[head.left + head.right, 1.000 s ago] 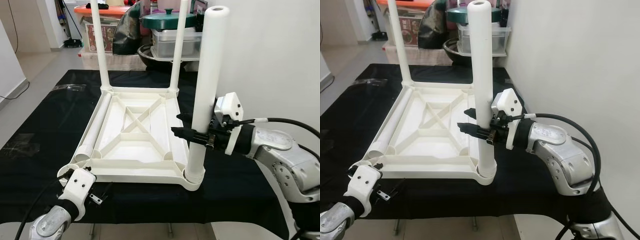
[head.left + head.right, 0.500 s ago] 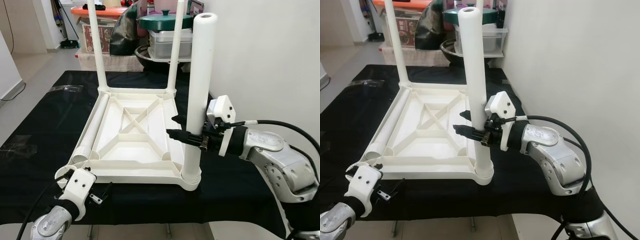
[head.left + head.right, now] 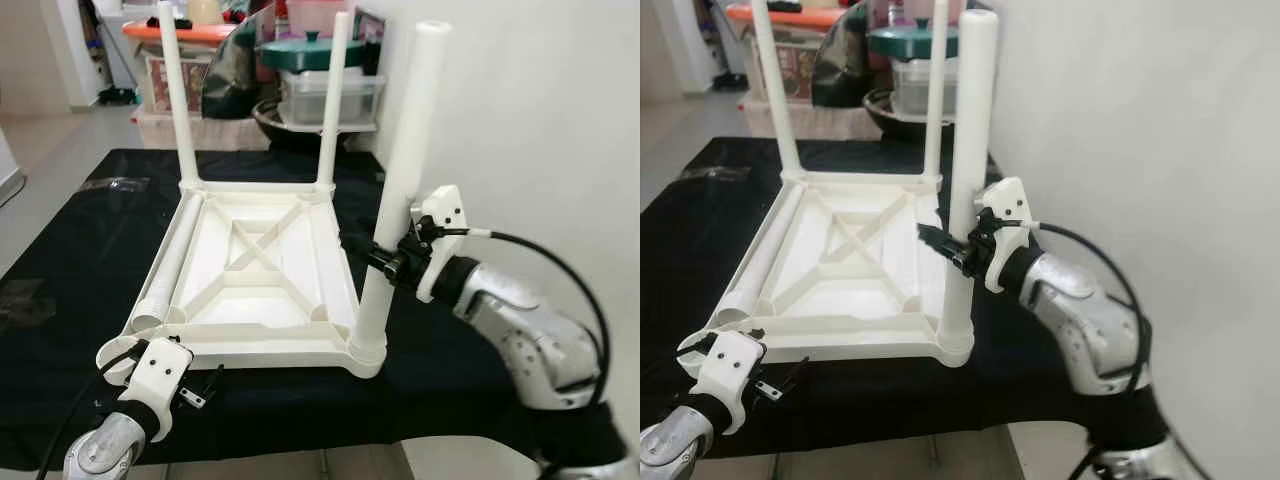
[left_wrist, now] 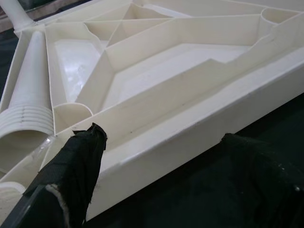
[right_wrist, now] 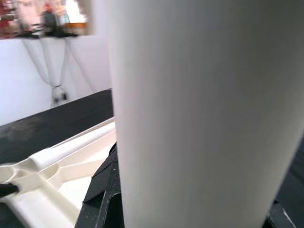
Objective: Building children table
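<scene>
An upturned white table top [image 3: 262, 280] lies on the black bench [image 3: 70, 270]; the right gripper [image 3: 385, 262] has its fingers clamped on the leg [image 3: 400, 190] at the near right corner, left gripper [image 3: 195, 385] open alongside; an uneven push could tilt the leg out.

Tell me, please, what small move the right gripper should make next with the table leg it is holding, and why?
Probably keep turning it. The near right leg already stands upright in its corner socket of the upturned tabletop, so the right gripper could go on screwing it in until it is tight. The loose fourth leg lies along the left edge, beside the left gripper.
</scene>
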{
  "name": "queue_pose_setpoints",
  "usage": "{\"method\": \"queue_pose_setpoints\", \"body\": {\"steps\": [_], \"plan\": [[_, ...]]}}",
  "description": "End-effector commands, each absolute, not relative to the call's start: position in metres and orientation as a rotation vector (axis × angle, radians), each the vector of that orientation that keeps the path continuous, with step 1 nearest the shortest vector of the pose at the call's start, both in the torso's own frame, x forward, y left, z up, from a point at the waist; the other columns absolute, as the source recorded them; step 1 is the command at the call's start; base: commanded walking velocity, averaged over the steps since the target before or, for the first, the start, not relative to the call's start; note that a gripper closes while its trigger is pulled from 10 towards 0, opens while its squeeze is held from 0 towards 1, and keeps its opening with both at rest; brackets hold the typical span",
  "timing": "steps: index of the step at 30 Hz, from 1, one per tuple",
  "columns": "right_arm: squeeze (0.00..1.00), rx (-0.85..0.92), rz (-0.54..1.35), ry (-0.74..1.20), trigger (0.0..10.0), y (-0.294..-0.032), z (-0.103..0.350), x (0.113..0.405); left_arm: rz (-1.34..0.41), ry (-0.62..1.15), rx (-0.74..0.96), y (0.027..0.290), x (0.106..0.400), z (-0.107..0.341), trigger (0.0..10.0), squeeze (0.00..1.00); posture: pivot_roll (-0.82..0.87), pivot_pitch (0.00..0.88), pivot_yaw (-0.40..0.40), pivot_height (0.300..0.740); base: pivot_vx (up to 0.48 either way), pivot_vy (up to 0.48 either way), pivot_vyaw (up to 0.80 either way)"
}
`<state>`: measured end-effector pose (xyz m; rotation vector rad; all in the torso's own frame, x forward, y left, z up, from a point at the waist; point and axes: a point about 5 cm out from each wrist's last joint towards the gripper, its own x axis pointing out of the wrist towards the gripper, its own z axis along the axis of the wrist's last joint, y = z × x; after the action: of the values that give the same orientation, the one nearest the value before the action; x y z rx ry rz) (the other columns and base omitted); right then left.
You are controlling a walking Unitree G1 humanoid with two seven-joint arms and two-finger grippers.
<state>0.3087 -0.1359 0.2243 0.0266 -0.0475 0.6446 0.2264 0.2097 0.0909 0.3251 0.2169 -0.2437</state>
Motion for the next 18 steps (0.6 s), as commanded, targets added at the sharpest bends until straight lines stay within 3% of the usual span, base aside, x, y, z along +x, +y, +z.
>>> {"method": "queue_pose_setpoints", "body": {"steps": [1, 5, 9, 10, 18], "plan": [[0.00, 0.020, 0.436, 0.060, 0.0, -0.145, 0.190, 0.313, -0.240, 0.221, 0.330, 0.208, 0.228, 0.088, 10.0, 0.00, 0.03, 0.000, -0.110, 0.740, 0.000, 0.000, 0.00], [0.00, 0.036, 0.317, 0.073, 0.0, -0.146, 0.181, 0.312, -0.232, 0.223, 0.334, 0.209, 0.228, 0.088, 10.0, 0.00, 0.03, 0.000, -0.110, 0.740, 0.000, 0.000, 0.00], [0.00, 0.029, 0.090, 0.084, 0.0, -0.153, 0.174, 0.315, -0.212, 0.234, 0.342, 0.212, 0.228, 0.086, 10.0, 0.00, 0.03, 0.000, -0.110, 0.740, 0.000, 0.000, 0.00], [0.00, 0.014, -0.069, 0.086, 0.0, -0.160, 0.172, 0.316, -0.189, 0.245, 0.347, 0.213, 0.230, 0.085, 10.0, 0.00, 0.03, 0.000, -0.114, 0.740, 0.000, 0.000, 0.00], [0.00, 0.095, -0.304, 0.166, 0.0, -0.155, 0.159, 0.321, -0.169, 0.247, 0.348, 0.212, 0.235, 0.085, 10.0, 0.00, 0.03, 0.000, -0.123, 0.740, 0.000, 0.000, 0.00]]}}
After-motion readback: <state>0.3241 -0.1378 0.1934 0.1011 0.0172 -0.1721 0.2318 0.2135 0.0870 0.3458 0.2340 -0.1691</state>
